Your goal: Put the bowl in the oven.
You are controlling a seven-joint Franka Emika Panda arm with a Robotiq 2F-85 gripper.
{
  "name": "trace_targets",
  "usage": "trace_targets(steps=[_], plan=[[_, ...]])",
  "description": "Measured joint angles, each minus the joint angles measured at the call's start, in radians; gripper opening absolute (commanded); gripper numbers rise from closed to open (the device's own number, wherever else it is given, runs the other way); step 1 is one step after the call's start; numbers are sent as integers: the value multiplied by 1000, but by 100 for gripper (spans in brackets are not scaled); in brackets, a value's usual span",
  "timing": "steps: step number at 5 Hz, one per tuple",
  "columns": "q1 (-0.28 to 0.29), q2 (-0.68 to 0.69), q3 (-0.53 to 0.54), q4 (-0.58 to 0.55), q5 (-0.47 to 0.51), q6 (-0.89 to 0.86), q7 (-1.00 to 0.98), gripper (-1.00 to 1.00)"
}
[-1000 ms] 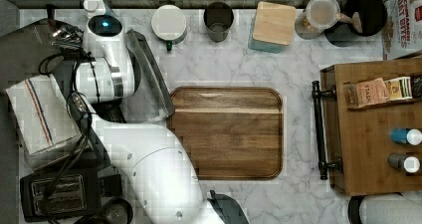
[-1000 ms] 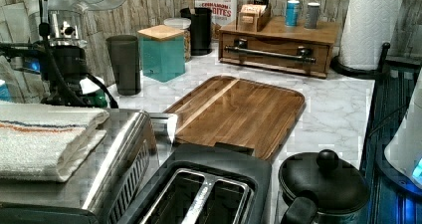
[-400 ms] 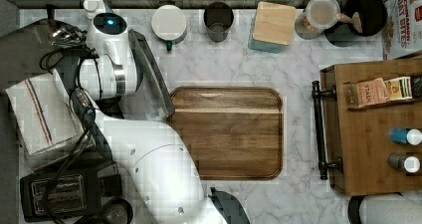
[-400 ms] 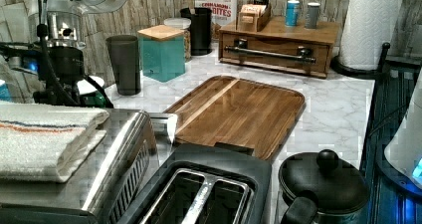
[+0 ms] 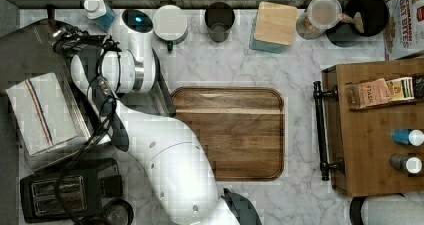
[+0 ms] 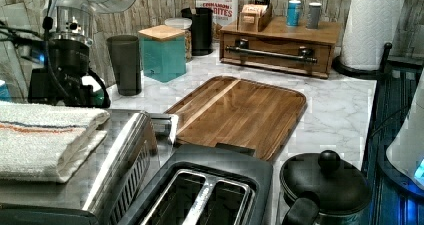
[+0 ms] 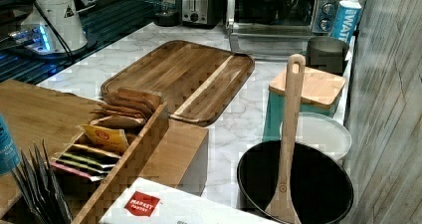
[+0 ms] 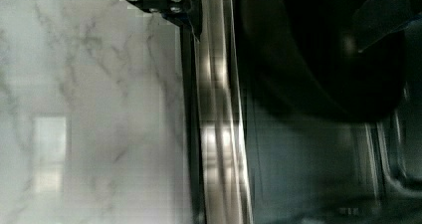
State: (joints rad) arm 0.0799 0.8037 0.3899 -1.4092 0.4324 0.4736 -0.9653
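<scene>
The bowl (image 8: 308, 59) is a round white shape beside the teal box in the right view. It stands on the counter at the back. It is resting, not held. The steel oven (image 5: 30, 50) stands at the top view's left with its door (image 5: 162, 92) open toward the board. My arm's wrist (image 5: 125, 67) is above that door. In the left view the gripper (image 6: 67, 65) hangs beyond the oven (image 6: 115, 160).
A folded towel (image 5: 40, 115) lies on the oven. A black toaster (image 5: 65, 192) stands beside it. A wooden cutting board (image 5: 230, 132) fills the middle. A white open bowl (image 5: 170, 22), a dark grey cup (image 5: 219, 21) and a teal box (image 5: 272, 25) line the back.
My arm's wrist has swung toward the top view's right, most of it in the last half second. The oven, the board and the containers stayed put.
</scene>
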Motion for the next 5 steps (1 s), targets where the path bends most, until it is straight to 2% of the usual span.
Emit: trace_targets(steps=[3, 5], plan=[[-125, -147, -4, -149, 12, 26, 0, 100], [-157, -223, -6, -179, 13, 26, 0, 100]])
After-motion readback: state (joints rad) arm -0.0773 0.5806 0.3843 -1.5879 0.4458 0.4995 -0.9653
